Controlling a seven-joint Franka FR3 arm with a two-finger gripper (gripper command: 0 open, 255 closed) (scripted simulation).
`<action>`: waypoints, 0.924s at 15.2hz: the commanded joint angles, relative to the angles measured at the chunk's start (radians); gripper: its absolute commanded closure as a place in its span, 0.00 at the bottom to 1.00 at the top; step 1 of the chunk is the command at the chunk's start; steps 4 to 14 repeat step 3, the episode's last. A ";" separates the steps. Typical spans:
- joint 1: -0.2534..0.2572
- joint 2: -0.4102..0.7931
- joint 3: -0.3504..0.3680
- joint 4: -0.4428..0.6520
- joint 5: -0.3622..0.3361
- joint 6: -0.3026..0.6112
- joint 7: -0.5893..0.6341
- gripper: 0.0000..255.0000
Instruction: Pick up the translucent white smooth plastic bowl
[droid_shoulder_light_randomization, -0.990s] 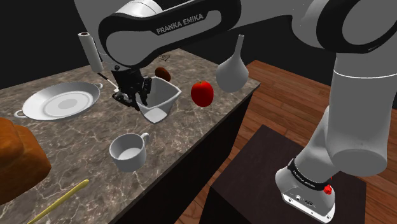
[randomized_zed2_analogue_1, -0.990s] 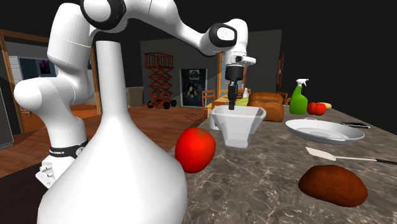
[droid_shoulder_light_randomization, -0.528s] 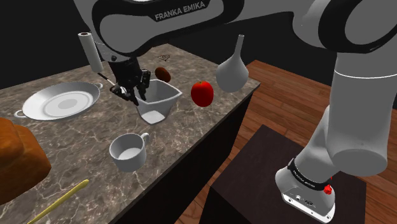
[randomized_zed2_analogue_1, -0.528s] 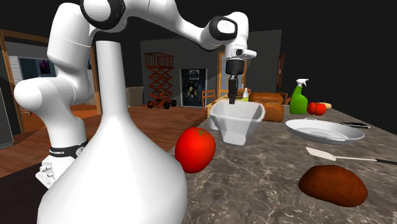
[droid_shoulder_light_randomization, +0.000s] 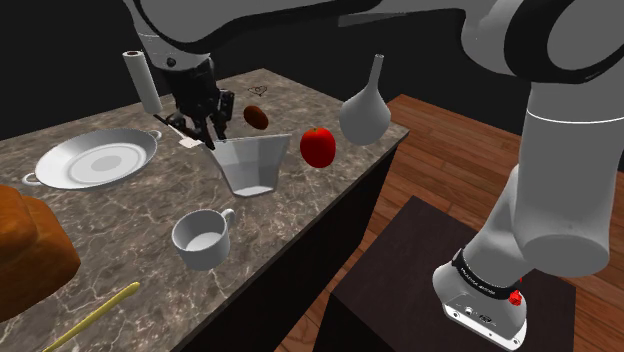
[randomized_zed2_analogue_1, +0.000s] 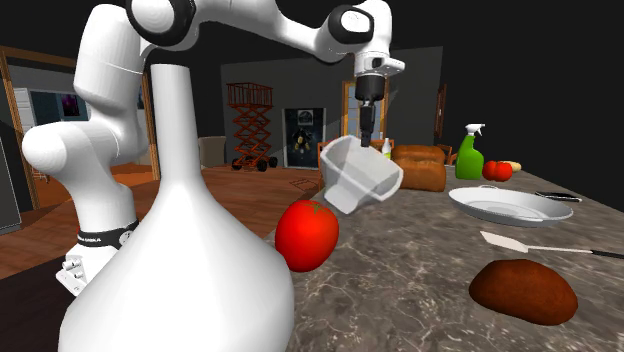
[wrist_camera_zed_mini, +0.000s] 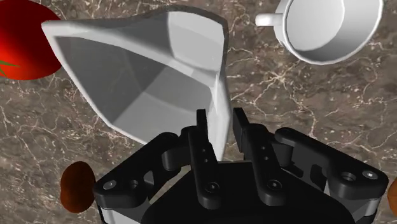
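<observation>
Your claw (wrist_camera_zed_mini: 220, 121) pinches white bowl (wrist_camera_zed_mini: 146, 76) by one rim wall; bowl hangs tilted over counter (droid_shoulder_light_randomization: 120, 210). Jerk it and it may slip.

White arm (droid_shoulder_light_randomization: 560, 150); black end effector (wrist_camera_zed_mini: 220, 118)

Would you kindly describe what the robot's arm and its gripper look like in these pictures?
The arm is built of rounded, glossy white links with dark grey joints. Near its foot sit a black band and a small red button. The gripper is all black: a blocky body with round screw holes and two slim, flat fingers.
</observation>
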 joint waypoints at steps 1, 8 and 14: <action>0.003 -0.002 0.001 0.026 0.001 -0.027 -0.003 1.00; 0.003 -0.002 0.001 0.029 0.001 -0.029 -0.003 1.00; 0.003 -0.002 0.001 0.029 0.001 -0.029 -0.003 1.00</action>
